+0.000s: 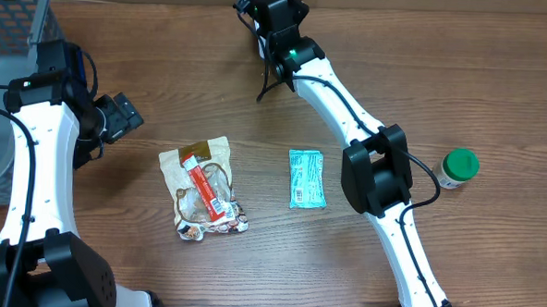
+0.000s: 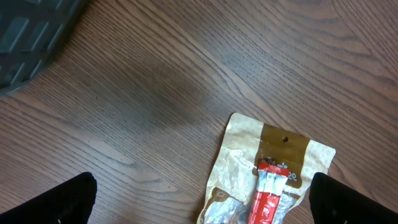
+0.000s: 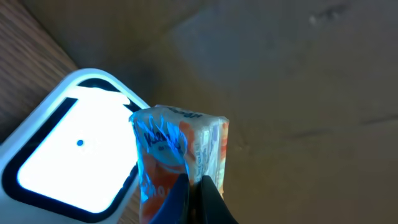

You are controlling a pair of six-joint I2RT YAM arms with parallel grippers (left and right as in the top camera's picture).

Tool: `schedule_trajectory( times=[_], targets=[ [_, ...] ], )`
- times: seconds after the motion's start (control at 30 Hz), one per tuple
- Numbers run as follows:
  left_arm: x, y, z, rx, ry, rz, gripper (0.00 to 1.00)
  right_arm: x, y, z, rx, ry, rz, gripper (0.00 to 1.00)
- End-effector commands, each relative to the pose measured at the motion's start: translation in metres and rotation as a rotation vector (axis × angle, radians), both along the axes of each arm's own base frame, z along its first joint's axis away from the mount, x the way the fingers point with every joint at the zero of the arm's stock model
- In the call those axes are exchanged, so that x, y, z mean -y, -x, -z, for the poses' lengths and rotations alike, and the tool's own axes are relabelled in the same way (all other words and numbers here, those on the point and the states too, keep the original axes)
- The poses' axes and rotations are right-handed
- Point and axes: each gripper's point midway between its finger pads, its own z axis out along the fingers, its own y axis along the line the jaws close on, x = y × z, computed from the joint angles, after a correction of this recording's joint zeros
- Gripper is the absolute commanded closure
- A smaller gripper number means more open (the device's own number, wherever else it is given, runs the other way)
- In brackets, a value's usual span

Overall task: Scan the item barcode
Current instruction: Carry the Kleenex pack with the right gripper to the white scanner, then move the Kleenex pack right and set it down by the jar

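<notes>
Wooden table (image 1: 249,282); right gripper (image 3: 196,194) clamps orange-white plastic packet (image 3: 180,146) beside glowing white scanner (image 3: 68,162) at lower left; left gripper (image 1: 124,116) spread wide.

Wood tbl (image 1: 250,273), grey basket (image 1: 11,31) at L edge.

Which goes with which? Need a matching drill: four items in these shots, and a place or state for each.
Things:
1. tan pouch
2. teal packet
3. green-lidded jar
4. orange packet

Places:
A. pinched in the shut right gripper, beside the lit scanner
B. flat on the wood, between the pouch and the right arm
C. upright, on the outer side of the right arm
D. flat on the wood, nearest the open left gripper

Pairs: 1-D, 2-B, 3-C, 4-A
</notes>
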Motion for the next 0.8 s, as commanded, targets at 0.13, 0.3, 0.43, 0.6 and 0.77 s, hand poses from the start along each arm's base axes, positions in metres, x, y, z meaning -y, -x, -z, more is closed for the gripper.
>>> schedule_trajectory(
  times=[0.13,0.3,0.43,0.6,0.77],
  targets=[
    [0.0,-0.005,-0.006,0.018,-0.013,0.024,0.0,0.027,0.046,-0.156,0.129,-0.341,0.137,0.96],
    [0.0,-0.005,-0.006,0.019,-0.013,0.024,0.0,0.064,0.111,-0.243,0.12,-0.563,0.203,0.96],
    [0.0,-0.005,-0.006,0.018,-0.013,0.024,0.0,0.112,0.171,-0.268,0.014,-0.742,0.305,0.96],
    [0.0,-0.005,-0.006,0.018,-0.013,0.025,0.0,0.173,0.222,-0.244,-0.169,-0.796,0.499,0.96],
    [0.0,-0.005,-0.006,0.018,-0.013,0.024,0.0,0.223,0.262,-0.18,-0.463,-0.744,0.707,0.96]
  ],
)
